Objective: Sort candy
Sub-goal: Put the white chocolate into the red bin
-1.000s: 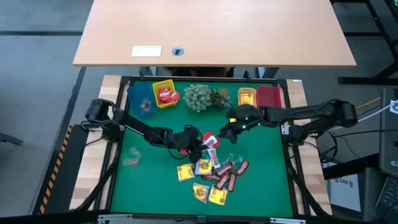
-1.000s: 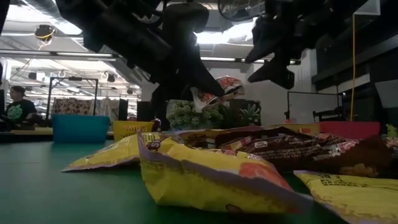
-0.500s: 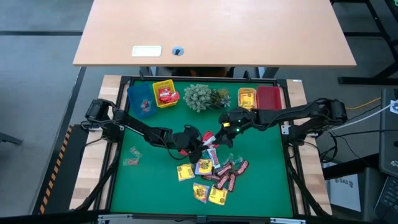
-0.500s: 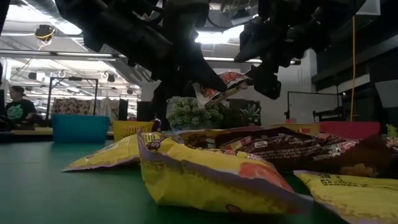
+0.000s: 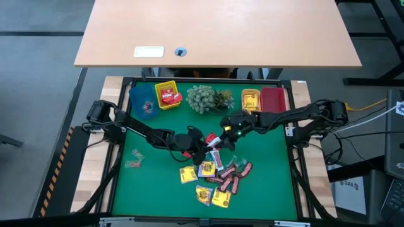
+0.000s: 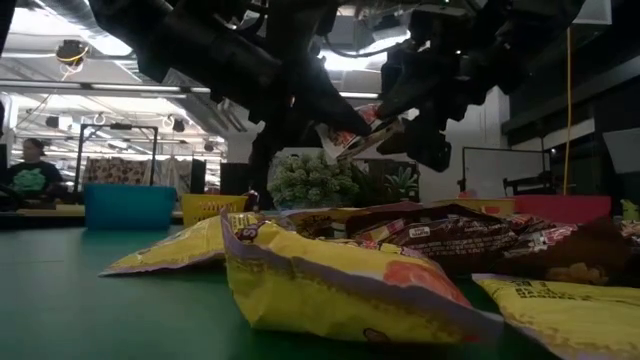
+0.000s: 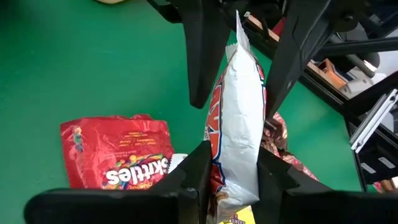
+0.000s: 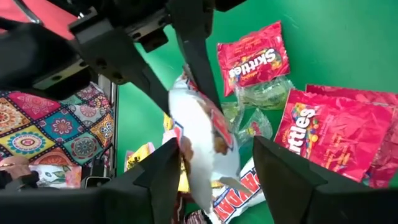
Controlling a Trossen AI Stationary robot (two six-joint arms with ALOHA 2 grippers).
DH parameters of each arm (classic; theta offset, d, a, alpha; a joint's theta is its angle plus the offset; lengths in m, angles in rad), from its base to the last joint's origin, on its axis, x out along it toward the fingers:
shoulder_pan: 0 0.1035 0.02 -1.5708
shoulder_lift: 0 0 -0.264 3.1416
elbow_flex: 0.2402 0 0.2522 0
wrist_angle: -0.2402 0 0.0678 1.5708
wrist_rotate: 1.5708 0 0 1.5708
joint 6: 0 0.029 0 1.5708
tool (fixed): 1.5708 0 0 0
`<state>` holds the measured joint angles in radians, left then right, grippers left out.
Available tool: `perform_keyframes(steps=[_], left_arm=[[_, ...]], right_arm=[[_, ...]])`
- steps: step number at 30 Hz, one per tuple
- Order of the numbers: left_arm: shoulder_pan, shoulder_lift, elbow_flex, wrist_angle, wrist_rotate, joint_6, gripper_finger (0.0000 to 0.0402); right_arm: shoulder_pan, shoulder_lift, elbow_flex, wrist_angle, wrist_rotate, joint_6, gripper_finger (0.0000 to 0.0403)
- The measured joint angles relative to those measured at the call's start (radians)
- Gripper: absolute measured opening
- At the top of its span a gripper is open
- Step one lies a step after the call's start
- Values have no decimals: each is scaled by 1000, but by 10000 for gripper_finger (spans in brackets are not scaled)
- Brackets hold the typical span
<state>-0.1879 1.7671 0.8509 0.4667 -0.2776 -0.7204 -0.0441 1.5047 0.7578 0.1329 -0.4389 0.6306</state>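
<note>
While the bins line the far edge of the green mat [image 5: 265, 183], only some show their contents: the yellow bin [image 5: 168, 94] holds red packets, the blue bin [image 5: 142, 101] has something small and dark inside, the orange bin [image 5: 250, 98] holds a yellow item, and what lies in the red bin [image 5: 273, 98] cannot be made out. A grey-green plant cluster [image 5: 203, 98] stands between the yellow and orange bins. Mid-mat, the left gripper [image 7: 231, 155] pinches a white-and-red candy packet [image 7: 239, 112] upright above the table. The right gripper [image 8: 214, 155] faces it from the other side, its fingers spread on either side of the same packet, not closed on it. Below them, the candy pile [image 5: 218, 176] of yellow packets and dark bars lies near the front of the mat, with red packets [image 8: 252, 56] beside it. Two pale wrappers [image 5: 134, 159] lie apart toward the left edge.
</note>
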Motion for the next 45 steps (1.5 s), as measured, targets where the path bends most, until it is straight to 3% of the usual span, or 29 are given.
perform_keyframes(steps=[17,23,45], left_arm=[[-1,-1,0,-1,1,17,73],[-3,-1,0,-1,1,97,73],[-2,-1,0,-7,1,129,73]], right_arm=[[11,0,0,42,0,-7,60],[12,0,0,44,0,-7,59],[11,0,0,44,0,-7,55]])
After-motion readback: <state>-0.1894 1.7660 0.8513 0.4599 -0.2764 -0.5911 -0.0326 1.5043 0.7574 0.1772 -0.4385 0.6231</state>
